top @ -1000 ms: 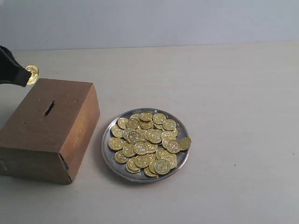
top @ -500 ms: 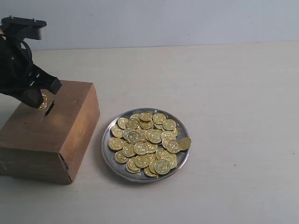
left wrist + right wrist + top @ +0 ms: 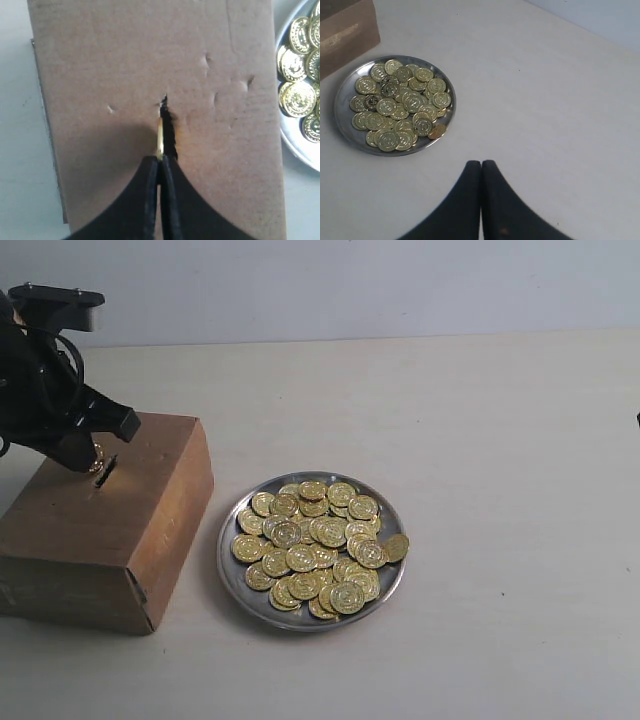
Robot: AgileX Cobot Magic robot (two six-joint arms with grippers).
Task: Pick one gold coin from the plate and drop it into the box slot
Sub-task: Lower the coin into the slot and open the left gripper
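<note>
The brown box [image 3: 110,525] stands at the left, its dark slot [image 3: 104,472] in the top face. My left gripper [image 3: 88,462] is down on the box top, shut on one gold coin [image 3: 160,137]. The coin stands edge-on along the slot [image 3: 169,127], its far end at the opening. The silver plate [image 3: 232,575] lies to the right of the box, heaped with several gold coins [image 3: 315,545]. My right gripper [image 3: 481,164] is shut on nothing, above bare table near the plate [image 3: 342,90].
One coin [image 3: 397,547] leans on the plate's right rim. The box corner [image 3: 347,32] shows in the right wrist view beside the plate. A pale wall runs along the back of the table. A dark sliver [image 3: 637,420] shows at the exterior view's right edge.
My left gripper came down from above the box's far left corner to the slot with the coin. In the last half second it barely shifted, and the coin sits lower at the slit.
</note>
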